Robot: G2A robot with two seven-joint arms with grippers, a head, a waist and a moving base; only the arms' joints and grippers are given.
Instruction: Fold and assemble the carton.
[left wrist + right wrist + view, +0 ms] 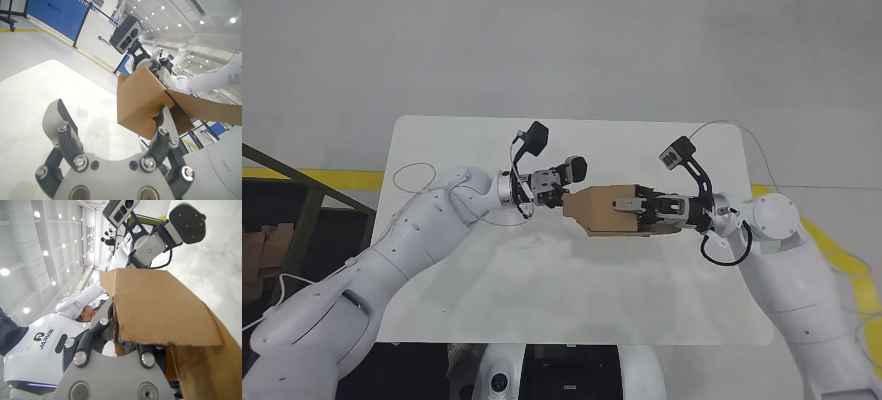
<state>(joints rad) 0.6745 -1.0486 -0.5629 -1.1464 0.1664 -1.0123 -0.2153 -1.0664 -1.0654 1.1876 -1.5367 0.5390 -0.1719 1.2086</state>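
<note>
The brown carton (607, 212) sits over the middle of the white tabletop (492, 290), between the two arms that meet there. It lies lengthwise along the line from one claw to the other. In the left wrist view the carton (138, 100) looks lifted clear of the surface, though from that angle I can't be certain. It is partly formed, with its side walls standing square and a loose flap jutting from the near end.

The right claw (637, 207) has hold of the carton at the end nearer its own arm. One finger lies flat along the top panel, and the claw is clamped onto the cardboard. In its own wrist view the carton (160, 309) covers most of the right claw (117, 321), and the cardboard has a torn, ragged edge just above the knuckles.

The left claw (572, 182) is at the opposite end with its fingers spread wide and nothing gripped. One finger (167, 121) is tucked against the flap at the carton's open corner. The other, with its dark pad (66, 117), stands well apart from the carton over bare tabletop.
</note>
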